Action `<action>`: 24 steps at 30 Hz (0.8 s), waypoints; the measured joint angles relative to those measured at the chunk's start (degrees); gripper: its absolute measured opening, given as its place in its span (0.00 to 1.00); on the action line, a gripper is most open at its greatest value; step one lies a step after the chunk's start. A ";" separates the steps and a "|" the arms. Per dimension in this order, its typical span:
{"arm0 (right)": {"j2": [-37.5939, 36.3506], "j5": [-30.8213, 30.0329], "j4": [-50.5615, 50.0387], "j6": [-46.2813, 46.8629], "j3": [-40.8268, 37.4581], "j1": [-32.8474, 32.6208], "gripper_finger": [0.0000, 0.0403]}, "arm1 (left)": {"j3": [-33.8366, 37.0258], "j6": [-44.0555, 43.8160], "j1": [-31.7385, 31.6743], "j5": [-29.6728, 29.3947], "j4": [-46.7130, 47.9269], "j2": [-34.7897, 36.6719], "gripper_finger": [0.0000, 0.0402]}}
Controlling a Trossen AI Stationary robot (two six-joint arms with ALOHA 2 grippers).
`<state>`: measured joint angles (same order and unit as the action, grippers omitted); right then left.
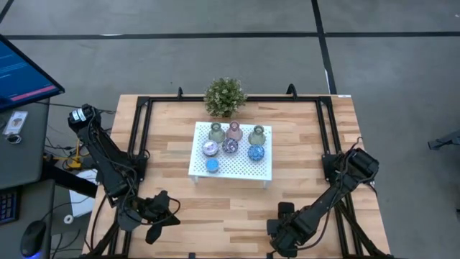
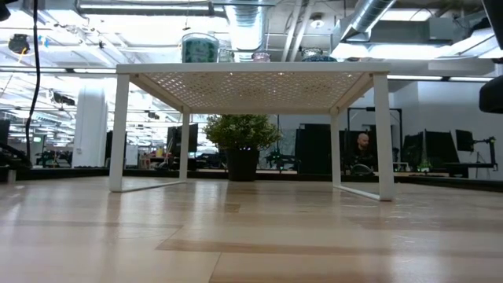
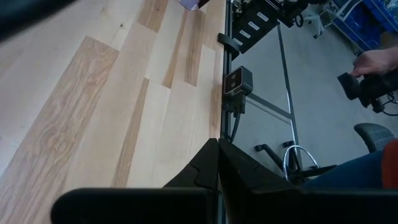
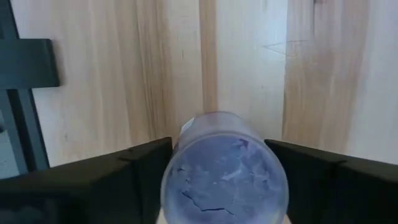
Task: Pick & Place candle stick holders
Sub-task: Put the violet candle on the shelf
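Observation:
A white perforated tray (image 1: 244,171) stands on legs mid-table. On it are three vase-shaped holders, green (image 1: 215,132), pink (image 1: 233,131) and green (image 1: 257,134). In front of them sit pucks: lilac (image 1: 210,149), speckled purple (image 1: 230,146), blue (image 1: 256,152) and small blue (image 1: 213,165). My right gripper (image 1: 282,229), near the table's near edge, is shut on a lilac-blue puck (image 4: 224,171). My left gripper (image 1: 162,214) is shut and empty at the near left; its fingers meet in the left wrist view (image 3: 217,155). My right gripper pinches the lilac-blue puck by its round side wall (image 4: 177,165) between its two fingers, one on each side. The puck's flat crackled face (image 4: 227,180) turns toward the wrist. The table boards show beyond it; whether it is lifted clear I cannot tell.
A bushy potted plant (image 1: 225,97) stands behind the tray at the far edge. A small camera (image 3: 237,84) sits on the frame at the near edge. Black frame rails (image 1: 136,137) run along both sides. Bare boards lie between the tray and the near edge. A person's hand (image 3: 376,62) shows beyond the table.

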<state>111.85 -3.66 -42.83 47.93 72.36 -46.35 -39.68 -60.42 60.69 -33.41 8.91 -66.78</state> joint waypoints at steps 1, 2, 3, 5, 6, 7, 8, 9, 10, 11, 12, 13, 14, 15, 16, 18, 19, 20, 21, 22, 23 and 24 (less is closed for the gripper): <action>-0.04 0.02 0.02 -0.12 0.00 0.00 0.52 | 0.00 0.00 0.00 0.00 0.00 0.00 0.02; -0.04 0.19 0.04 -0.27 0.00 -0.02 0.52 | 0.00 0.00 0.00 0.00 0.00 0.00 0.02; -0.11 0.35 0.04 -0.34 0.00 0.00 0.52 | 0.00 0.00 0.00 0.00 0.00 0.00 0.02; -0.15 0.64 0.06 -0.34 0.00 0.01 0.52 | 0.00 0.01 0.00 -0.02 0.00 0.00 0.02; -0.15 0.70 0.05 -0.32 0.01 0.03 0.52 | 0.00 0.02 0.00 0.00 0.00 0.00 0.02; -0.15 0.82 -0.22 -0.32 0.23 0.16 0.52 | 0.00 0.02 0.00 0.00 0.00 -0.01 0.02; -0.15 0.97 -0.69 -0.33 0.67 0.31 0.52 | 0.00 0.00 0.00 0.00 0.00 0.00 0.02; -0.15 1.09 -1.16 -0.34 1.39 0.34 0.52 | 0.00 0.00 0.00 0.00 -0.01 0.00 0.02; -0.15 1.09 -1.28 -0.42 2.35 0.35 0.52 | 0.00 0.00 0.00 0.00 -0.02 0.00 0.02; -0.15 1.09 -1.51 -0.62 3.71 0.50 0.52 | 0.00 0.00 0.00 0.00 -0.02 0.00 0.02; -0.15 1.13 -2.02 -1.34 5.11 0.69 0.53 | 0.00 0.00 0.00 0.00 -0.02 0.00 0.02; -0.15 1.08 -2.92 -2.06 6.69 0.92 0.54 | 0.00 0.00 0.00 0.00 -0.02 0.00 0.02; -0.15 1.05 -4.19 -2.94 8.54 1.22 0.55 | 0.00 0.00 0.00 0.00 -0.02 0.00 0.02; -0.15 0.89 -5.27 -3.93 10.44 1.59 0.56 | 0.00 0.00 -0.02 0.00 -0.02 0.00 0.02; -0.15 0.84 -6.45 -5.09 12.50 2.10 0.57 | 0.00 0.00 -0.02 0.00 -0.03 0.00 0.02; -0.15 0.54 -9.03 -7.54 16.28 3.35 0.56 | 0.00 0.00 -0.02 0.00 -0.02 0.00 0.02; -0.15 0.14 -10.41 -8.94 18.14 4.06 0.55 | 0.00 0.00 -0.02 -0.02 -0.03 0.00 0.02; -0.15 -0.47 -11.92 -10.42 19.97 4.84 0.54 | 0.00 -0.01 -0.02 -0.02 -0.03 0.00 0.02; -0.15 -0.78 -13.21 -11.92 21.77 5.70 0.53 | 0.00 0.00 -0.02 -0.02 -0.04 0.00 0.02; -0.15 -1.00 -14.44 -13.44 23.60 6.71 0.52 | 0.00 -0.02 -0.02 -0.02 -0.04 0.00 0.02; -0.15 -1.50 -15.81 -14.93 25.38 7.70 0.52 | 0.00 -0.02 -0.02 -0.02 -0.07 0.00 0.02; -0.16 -2.26 -17.35 -16.45 27.14 8.72 0.52 | 0.00 -0.02 -0.02 -0.02 -0.13 0.00 0.02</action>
<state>111.69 -5.92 -60.18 31.49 99.49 -37.63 -39.68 -60.45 60.66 -33.43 8.78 -66.78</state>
